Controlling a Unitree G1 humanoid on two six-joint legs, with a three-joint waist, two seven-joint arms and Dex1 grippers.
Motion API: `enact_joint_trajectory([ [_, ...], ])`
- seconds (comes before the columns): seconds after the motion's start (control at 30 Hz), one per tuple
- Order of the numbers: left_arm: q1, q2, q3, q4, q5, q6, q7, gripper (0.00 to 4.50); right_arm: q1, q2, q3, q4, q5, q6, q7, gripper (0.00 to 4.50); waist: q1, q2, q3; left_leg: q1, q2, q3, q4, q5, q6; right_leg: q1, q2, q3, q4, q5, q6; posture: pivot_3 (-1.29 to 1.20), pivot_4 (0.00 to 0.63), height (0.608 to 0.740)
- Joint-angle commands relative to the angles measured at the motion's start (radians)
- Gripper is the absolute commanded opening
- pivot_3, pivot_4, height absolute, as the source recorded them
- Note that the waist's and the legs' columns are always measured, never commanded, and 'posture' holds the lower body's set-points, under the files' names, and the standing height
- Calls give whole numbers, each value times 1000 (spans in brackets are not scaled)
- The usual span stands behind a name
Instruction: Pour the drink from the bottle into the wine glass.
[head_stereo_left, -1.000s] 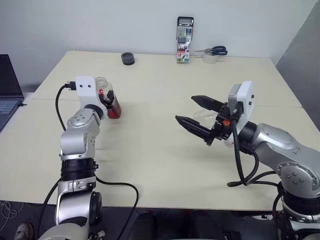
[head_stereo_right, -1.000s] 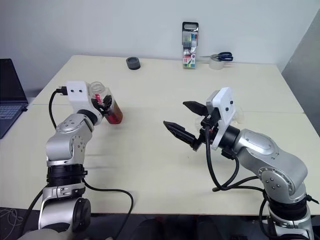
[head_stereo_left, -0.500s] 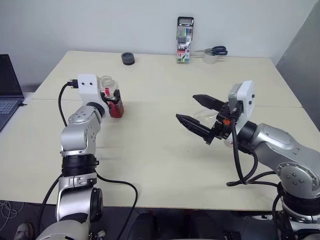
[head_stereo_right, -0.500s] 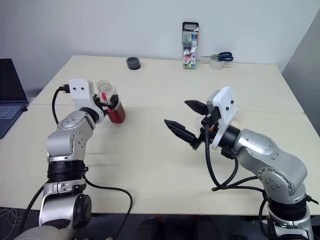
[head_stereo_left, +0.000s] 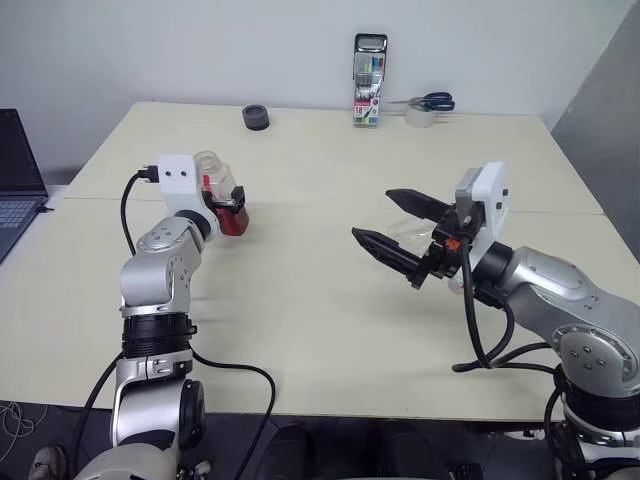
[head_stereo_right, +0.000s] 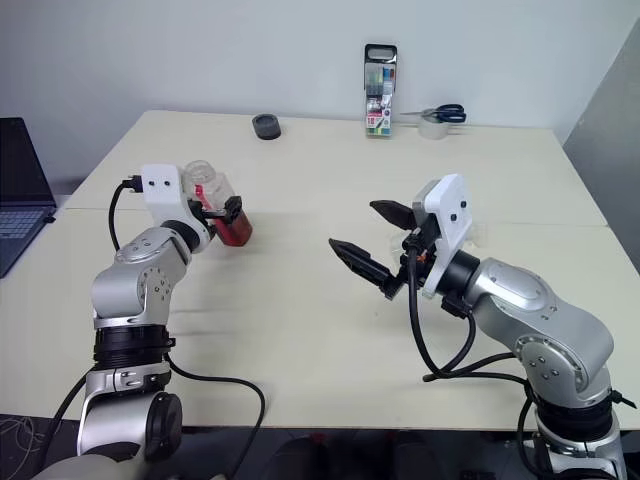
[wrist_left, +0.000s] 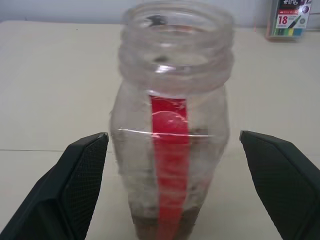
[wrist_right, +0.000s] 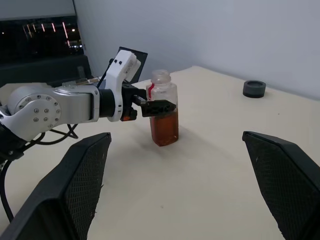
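Observation:
The bottle (wrist_right: 163, 112) stands upright on the table (head_stereo_left: 300, 300) at the left. It is clear with a red label strip, and its wide neck has no cap on it. The drink (wrist_right: 165, 131), reddish-brown, fills its lower part. My left gripper (wrist_left: 173, 136) is open, with one finger on each side of the bottle and a gap on both sides. My right gripper (head_stereo_left: 372, 215) hangs open over the table's right half, pointing toward the bottle, with nothing between its fingers. Clear glass showing faintly behind it looks like the wine glass (head_stereo_left: 405, 232), mostly hidden by the gripper and wrist.
At the table's far edge are a black round cap (head_stereo_left: 256, 117), a tall marker case (head_stereo_left: 369, 80), scissors (head_stereo_left: 430, 101) and a roll of clear tape (head_stereo_left: 420, 117). A laptop (head_stereo_left: 15, 170) sits off the left side. Bare tabletop lies between my two arms.
My left gripper has opened and let go of the bottle, which now stands upright on the table between its fingers. The right arm has stayed still.

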Motion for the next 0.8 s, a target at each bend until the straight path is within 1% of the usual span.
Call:
enact_joint_trajectory([
  [0.03, -11, 20, 18, -41, -7, -9, -3, 4480, -16, -1, -15, -27, -7, -21, -2, 4500, 0, 0, 0, 0, 0, 0, 0, 0, 0, 0, 0, 0, 0, 0, 0, 0, 150, 740],
  [0.23, 94, 33, 18, -173, -40, 95, -28, 4480, 11, -11, -31, -45, -6, -12, -7, 4500, -2, 0, 0, 0, 0, 0, 0, 0, 0, 0, 0, 0, 0, 0, 0, 0, 150, 740],
  [0.37, 266, 57, 18, -371, -111, 255, -80, 4480, 100, -38, -55, -91, -8, -9, -16, 4500, -2, 0, 0, 0, 0, 0, 0, 0, 0, 0, 0, 0, 0, 0, 0, 0, 150, 740],
  [0.47, 370, 80, -9, -500, -158, 341, -124, 4480, 180, -89, -61, -127, -57, -27, -3, 4500, -1, 0, 0, 0, 0, 0, -1, 0, 0, 0, 0, 0, -1, 0, 0, 0, 150, 740],
  [0.5, 394, 119, -59, -534, -157, 333, -175, 4480, 209, -133, -47, -127, -124, -49, 7, 4500, 0, 0, 0, 0, 0, 0, 0, 0, 0, 0, 0, 0, -1, 0, 0, 0, 150, 740],
  [0.57, 421, 206, -171, -596, -152, 262, -311, 4480, 268, -216, -12, -102, -278, -130, 34, 4500, 3, 0, 0, 1, 0, -1, 0, 0, 0, 1, 0, 0, 0, 0, 0, 0, 150, 740],
  [0.67, 365, 252, -196, -640, -280, 234, -503, 4480, 338, -378, 88, 28, -631, -366, 33, 4500, 8, 0, 0, 3, -1, 0, 0, 0, 0, 3, -1, 1, 0, 0, 0, 0, 150, 740],
  [0.7, 342, 270, -204, -639, -299, 220, -554, 4480, 347, -408, 102, 78, -713, -433, 25, 4500, 7, 0, 0, 3, -1, 1, 0, 0, 0, 3, -1, 1, 0, 0, 0, 0, 150, 740],
  [0.8, 294, 324, -226, -601, -318, 167, -676, 4480, 330, -442, 109, 238, -860, -582, 16, 4500, -3, 1, 0, 4, -1, 2, -1, 0, 0, 3, 0, 2, 0, 0, 0, 0, 150, 740],
])
